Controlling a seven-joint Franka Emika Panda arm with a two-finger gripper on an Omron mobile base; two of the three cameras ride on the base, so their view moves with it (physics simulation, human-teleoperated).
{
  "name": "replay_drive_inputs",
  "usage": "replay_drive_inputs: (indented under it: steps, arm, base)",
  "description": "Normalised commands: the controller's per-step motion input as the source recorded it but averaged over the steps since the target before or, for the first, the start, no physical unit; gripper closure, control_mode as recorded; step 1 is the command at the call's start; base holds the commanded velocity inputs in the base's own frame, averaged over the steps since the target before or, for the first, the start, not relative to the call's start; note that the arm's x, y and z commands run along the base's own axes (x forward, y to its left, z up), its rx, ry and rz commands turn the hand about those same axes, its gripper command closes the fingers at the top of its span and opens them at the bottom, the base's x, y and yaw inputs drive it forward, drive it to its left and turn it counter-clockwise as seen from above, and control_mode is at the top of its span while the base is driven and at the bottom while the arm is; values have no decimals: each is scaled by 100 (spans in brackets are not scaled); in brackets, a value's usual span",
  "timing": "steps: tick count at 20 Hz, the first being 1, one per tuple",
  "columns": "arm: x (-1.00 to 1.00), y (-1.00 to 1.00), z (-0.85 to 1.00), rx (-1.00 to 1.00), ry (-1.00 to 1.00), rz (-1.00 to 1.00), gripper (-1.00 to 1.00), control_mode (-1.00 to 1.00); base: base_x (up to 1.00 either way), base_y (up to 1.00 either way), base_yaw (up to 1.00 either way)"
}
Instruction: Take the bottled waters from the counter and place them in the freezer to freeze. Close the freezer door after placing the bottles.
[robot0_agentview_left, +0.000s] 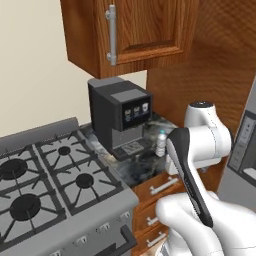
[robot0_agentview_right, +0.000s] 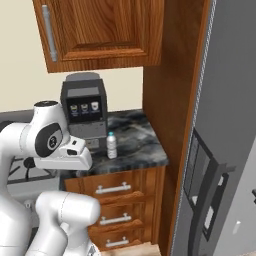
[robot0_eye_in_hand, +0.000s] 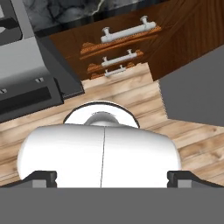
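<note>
I see one bottled water (robot0_agentview_right: 111, 145) standing upright on the counter (robot0_agentview_right: 145, 150), its long axis vertical, teal cap up. In the right base view it sits at about 4 o'clock from the coffee machine (robot0_agentview_right: 83, 107), just beside the machine's front corner, with bare stone to its right. In the left base view the same bottle (robot0_agentview_left: 161, 143) stands at about 3 o'clock from the machine's drip tray, partly behind the arm's upper link. I cannot make out a second bottle.

The gripper (robot0_eye_in_hand: 112, 178) points down at the floor, not at the counter. Its two finger tips (robot0_eye_in_hand: 40, 178) sit at the far left and far right of the hand view's bottom edge, so the jaws are fully apart and hold nothing. In that view the counter edge and the drawers (robot0_eye_in_hand: 127, 33) lie at 12 o'clock, beyond the wooden floor (robot0_eye_in_hand: 131, 94). I judge the bottle lies down and forward of the hand, so the wrist must come down and swing toward the counter before any approach. With the bottle upright, a sideways approach across its body looks suitable.

The freezer (robot0_agentview_right: 230, 150) stands at 3 o'clock from the counter in the right base view, behind a wooden side panel. Its front appears closed. The gas stove (robot0_agentview_left: 45, 185) lies at 9 o'clock from the counter.
</note>
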Motion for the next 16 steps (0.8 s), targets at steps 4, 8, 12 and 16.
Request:
replay_drive_inputs:
  steps: [4,8,12,16]
  arm:
    - [0,0,0,0,0,0,-100,100]
    - [0,0,0,0,0,0,-100,100]
    - [0,0,0,1,2,1,-100,-100]
    - [28,-16,-5,3,0,8,-100,-100]
  base:
    - [9,6,13]
    - [0,3,2]
    - [0,0,0]
    - [0,0,0]
